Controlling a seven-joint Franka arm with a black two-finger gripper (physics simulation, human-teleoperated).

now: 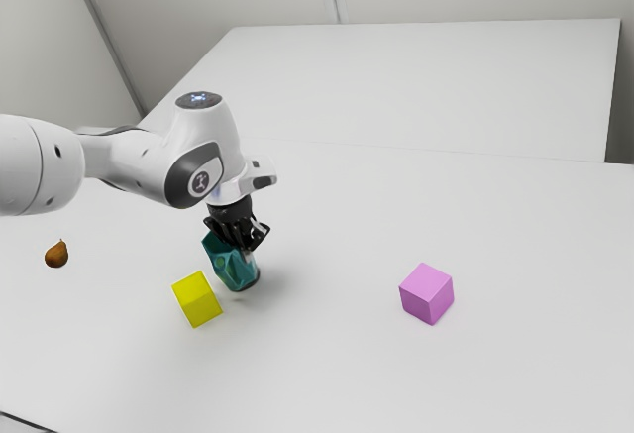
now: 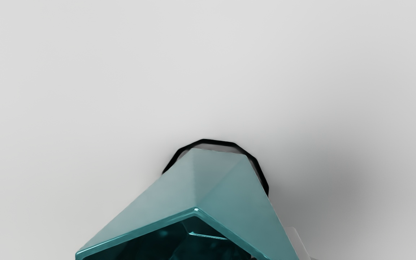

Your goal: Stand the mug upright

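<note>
Exterior view: the mug stands seemingly upright at the gripper.

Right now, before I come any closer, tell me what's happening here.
My gripper is at the rim of the teal mug, working to set it upright. The mug's opening faces upward, though it seems to lean; whether its base sits flat, I can't tell. A yellow cube sits close by; a pink cube and a brown pear are farther off.
</note>
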